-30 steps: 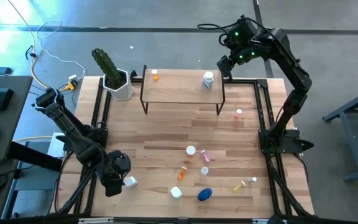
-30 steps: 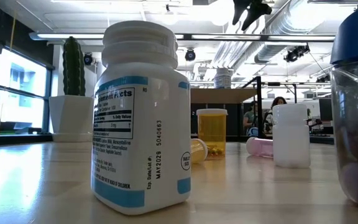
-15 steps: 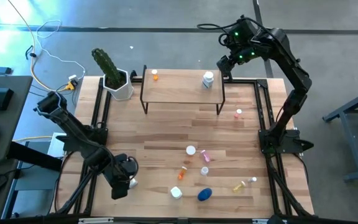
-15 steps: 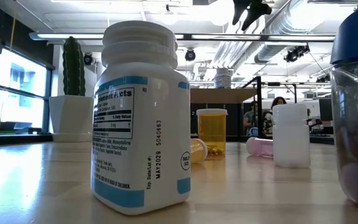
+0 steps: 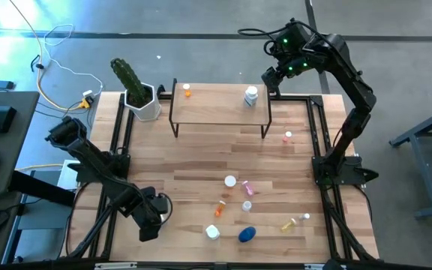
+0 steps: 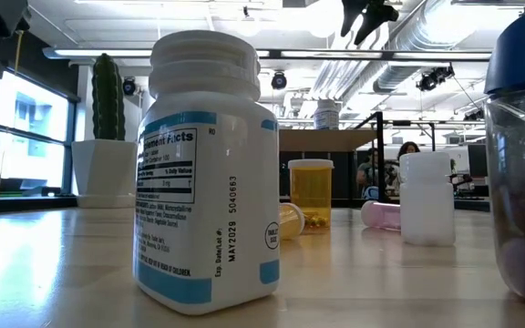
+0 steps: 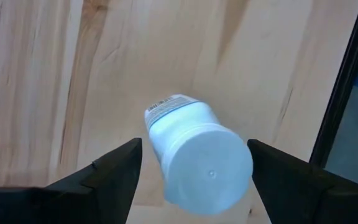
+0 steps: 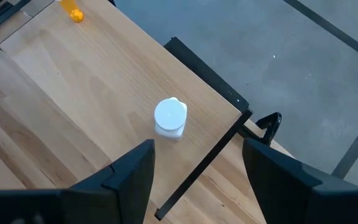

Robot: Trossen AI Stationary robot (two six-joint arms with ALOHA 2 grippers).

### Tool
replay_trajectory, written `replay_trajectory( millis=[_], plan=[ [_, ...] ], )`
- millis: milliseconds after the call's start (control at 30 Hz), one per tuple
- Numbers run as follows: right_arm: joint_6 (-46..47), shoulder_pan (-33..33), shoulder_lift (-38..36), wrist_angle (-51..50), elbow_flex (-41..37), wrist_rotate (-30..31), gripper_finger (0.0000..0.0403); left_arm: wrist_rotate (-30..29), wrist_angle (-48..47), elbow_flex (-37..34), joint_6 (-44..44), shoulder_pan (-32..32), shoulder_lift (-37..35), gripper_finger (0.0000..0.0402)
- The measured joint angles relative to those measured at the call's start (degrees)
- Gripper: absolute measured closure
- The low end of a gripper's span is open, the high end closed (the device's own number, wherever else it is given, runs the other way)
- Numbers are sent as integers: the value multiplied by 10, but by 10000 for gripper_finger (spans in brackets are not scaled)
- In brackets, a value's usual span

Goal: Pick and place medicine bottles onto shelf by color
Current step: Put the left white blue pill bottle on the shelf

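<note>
**White bottle between the left fingers**

While the left gripper hangs over the table's near-left corner, its fingers stand apart around a white bottle. Far right, the right gripper hovers spread above the shelf, where another white bottle and an orange bottle stand.

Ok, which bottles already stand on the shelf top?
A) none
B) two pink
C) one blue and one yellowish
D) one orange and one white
D: on the shelf a small orange bottle stands near one end and a white bottle near the other.
</note>
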Motion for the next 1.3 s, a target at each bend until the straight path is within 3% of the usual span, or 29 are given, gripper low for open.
replay_trajectory(
  millis=[467,833,1300],
  plan=[
    [10,0,0,0,0,0,169,-4,2,1,4,0,-8,241],
    [9,0,0,0,0,0,169,-4,-8,1,32,44,-66,231],
    [8,0,0,0,0,0,169,-10,-22,5,200,254,-189,230]
  ],
)
